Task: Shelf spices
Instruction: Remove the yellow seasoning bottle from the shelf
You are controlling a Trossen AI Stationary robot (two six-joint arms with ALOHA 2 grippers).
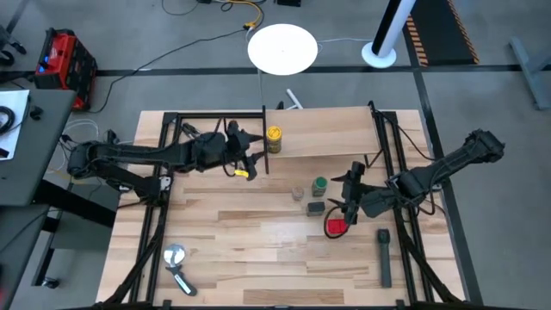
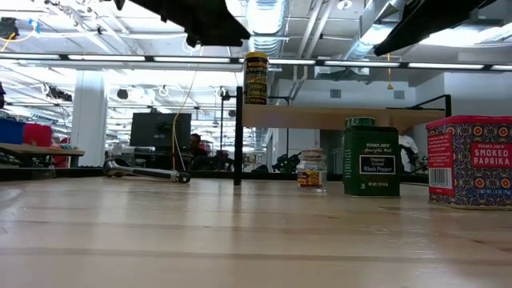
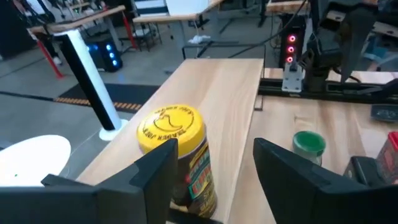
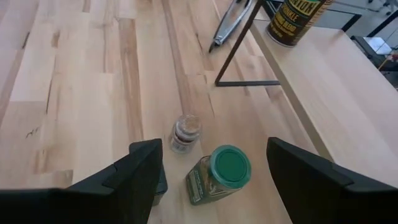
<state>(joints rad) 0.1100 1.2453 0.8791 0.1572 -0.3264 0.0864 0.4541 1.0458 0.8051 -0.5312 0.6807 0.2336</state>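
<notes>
While slatted wood table (image 1: 258,250) sits in workshop with white round stool (image 1: 283,47) behind, yellow jar (image 1: 274,139) stands upright on shelf (image 1: 336,129), just beyond wide-open left gripper (image 3: 211,168). Right gripper (image 4: 214,171), fingers spread, hovers near green-lidded jar (image 4: 219,173).

A pizza cutter and a black bar-shaped tool (image 1: 384,257) lie on the slatted tabletop (image 1: 258,250).

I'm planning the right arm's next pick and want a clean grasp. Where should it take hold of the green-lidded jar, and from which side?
Grip the green-lidded jar across its body just under the lid, coming down from above. It stands upright on the table, and the right gripper already hangs over it, open, with a finger on each side. The small clear jar and the dark tin sit close, so a steep approach probably avoids knocking them.
</notes>
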